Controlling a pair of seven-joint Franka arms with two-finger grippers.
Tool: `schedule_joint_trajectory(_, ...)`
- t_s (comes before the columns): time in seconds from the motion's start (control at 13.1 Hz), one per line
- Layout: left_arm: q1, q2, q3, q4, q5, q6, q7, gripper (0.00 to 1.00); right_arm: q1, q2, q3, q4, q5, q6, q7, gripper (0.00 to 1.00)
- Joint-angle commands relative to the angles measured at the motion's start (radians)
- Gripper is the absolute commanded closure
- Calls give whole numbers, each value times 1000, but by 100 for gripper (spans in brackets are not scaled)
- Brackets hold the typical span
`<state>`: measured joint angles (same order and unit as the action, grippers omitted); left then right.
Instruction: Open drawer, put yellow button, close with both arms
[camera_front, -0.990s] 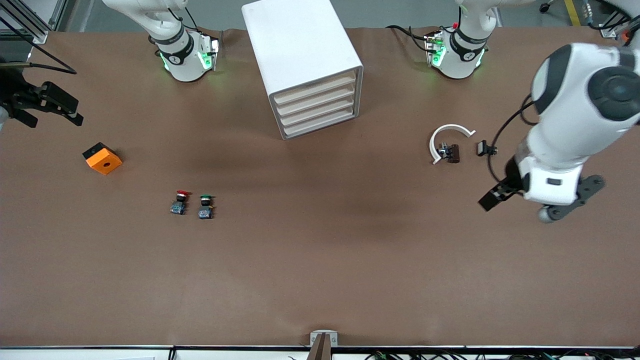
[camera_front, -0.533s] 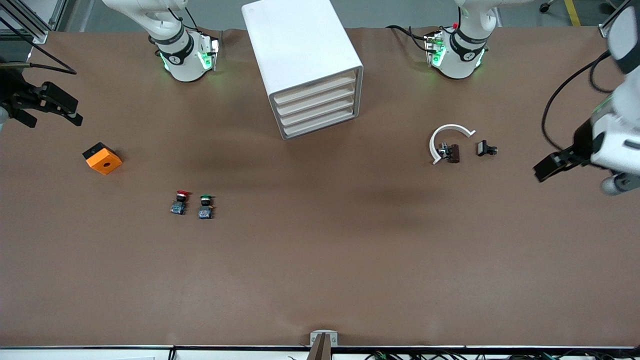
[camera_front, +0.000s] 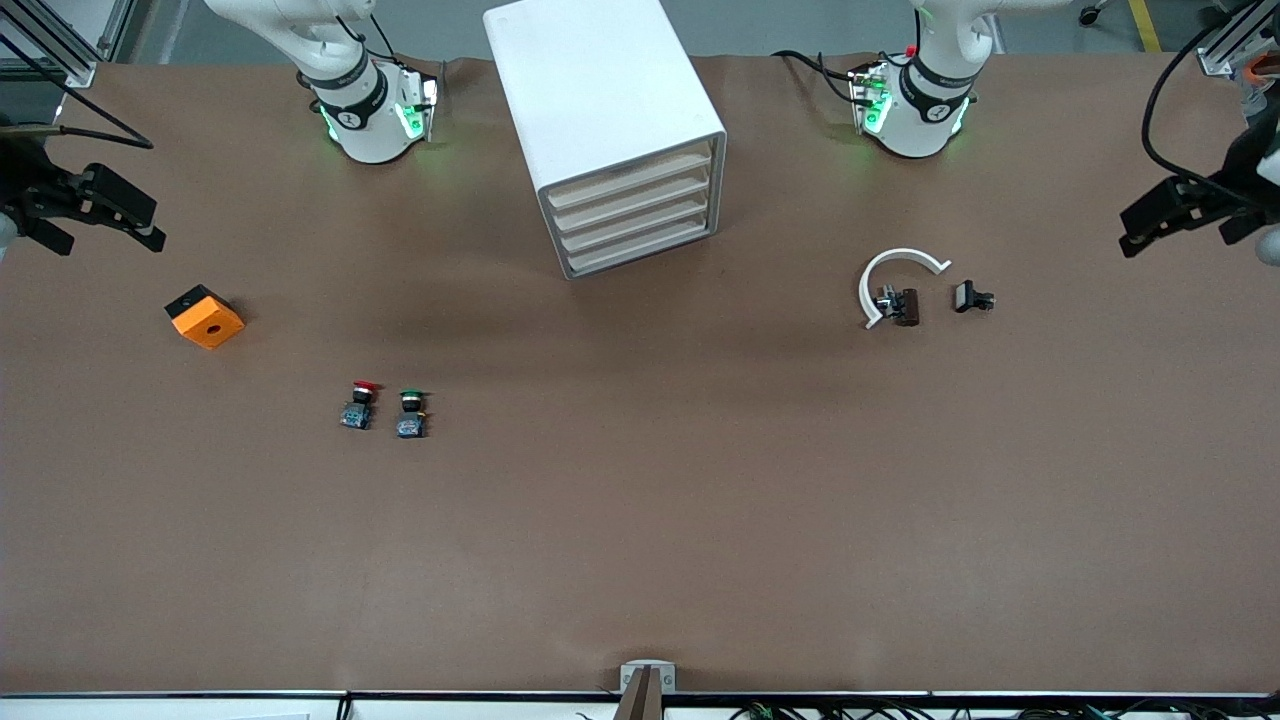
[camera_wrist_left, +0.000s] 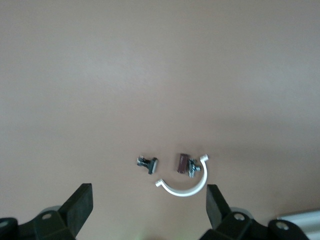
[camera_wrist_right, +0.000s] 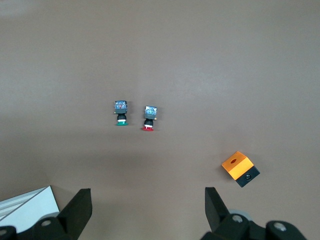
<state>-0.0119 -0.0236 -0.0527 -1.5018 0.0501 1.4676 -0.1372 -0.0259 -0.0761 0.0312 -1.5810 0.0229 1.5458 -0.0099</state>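
The white cabinet stands between the two arm bases. Its uppermost drawer is pushed in flush, like the three cream fronts below it. The yellow button lies on the table. My left gripper hangs open and empty at the table's edge at the left arm's end; in its wrist view the left gripper holds nothing. My right gripper hangs open and empty at the right arm's end of the table, and the right gripper has bare table between its fingers.
A red-capped button and a green-capped button stand side by side, nearer the front camera than the cabinet. The yellow button lies toward the right arm's end. A white C-shaped ring, a brown part and a black clip lie toward the left arm's end.
The left arm has swung away from over the table beside the black clip, out to the table's edge at its own end. The right arm has not moved.
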Motion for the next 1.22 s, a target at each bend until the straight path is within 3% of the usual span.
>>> schedule_joint_trajectory(0.0,-6,-67,7,-75,-38,-3,27,0,7,2,-1,15,-14,-12,-4,0)
schedule_joint_trajectory(0.46,-8,-71,-67,-101,-30,-3,-13,0,7,2,-1,15,-14,-10,-4,0)
schedule_joint_trajectory(1.14,29,-62,-56,-86,-30,2,7,0,7,2,-1,15,-14,-10,-4,0)
